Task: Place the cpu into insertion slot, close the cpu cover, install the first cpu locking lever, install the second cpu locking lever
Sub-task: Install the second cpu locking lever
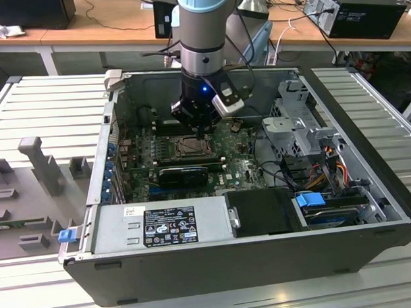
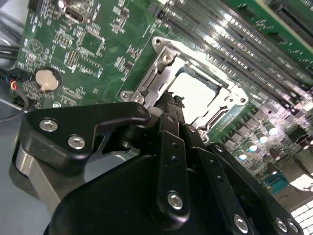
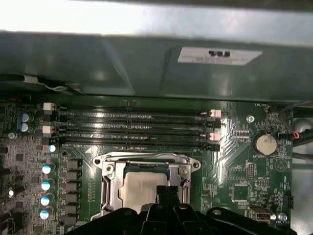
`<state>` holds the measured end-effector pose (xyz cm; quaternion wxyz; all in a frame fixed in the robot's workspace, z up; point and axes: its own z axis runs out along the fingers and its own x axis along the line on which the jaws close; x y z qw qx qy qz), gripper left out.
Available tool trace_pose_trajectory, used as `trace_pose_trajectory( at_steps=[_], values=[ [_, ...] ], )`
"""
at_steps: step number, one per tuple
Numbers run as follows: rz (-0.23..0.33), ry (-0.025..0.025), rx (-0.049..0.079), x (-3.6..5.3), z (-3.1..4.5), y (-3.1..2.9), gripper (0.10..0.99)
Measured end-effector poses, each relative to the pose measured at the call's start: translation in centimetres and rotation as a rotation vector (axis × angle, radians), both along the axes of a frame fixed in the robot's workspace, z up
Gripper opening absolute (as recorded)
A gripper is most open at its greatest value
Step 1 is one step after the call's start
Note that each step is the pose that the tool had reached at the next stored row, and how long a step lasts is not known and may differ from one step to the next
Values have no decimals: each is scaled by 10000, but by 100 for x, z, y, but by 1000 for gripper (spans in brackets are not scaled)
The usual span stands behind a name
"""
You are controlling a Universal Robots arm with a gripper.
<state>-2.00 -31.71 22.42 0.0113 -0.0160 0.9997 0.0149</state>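
While the gripper (image 2: 171,100) hangs low over the insertion slot (image 3: 146,183) near the motherboard's (image 2: 98,49) middle, its fingers appear pressed together, holding nothing. The cpu (image 2: 195,93) sits in the slot, silvery face showing through the cpu cover (image 3: 142,160), which lies flat over it. Risk, as judged: fingertips so close to the cover's edge could scrape the chip or skid onto nearby memory slots (image 3: 132,128).

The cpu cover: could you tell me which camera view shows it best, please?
The first wrist view: the cpu cover faces the camera, framing the cpu. The second wrist view shows it slanted, partly behind the gripper. The exterior view shows it small under the arm.
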Motion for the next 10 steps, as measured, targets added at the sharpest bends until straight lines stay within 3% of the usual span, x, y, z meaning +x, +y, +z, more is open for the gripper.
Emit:
trace_pose_trajectory(
  at_steps=[4, 10],
  values=[
    [1, -1, 1, 0, 1, -64, 106],
    [1, -1, 2, 0, 74, -91, 106]
  ],
)
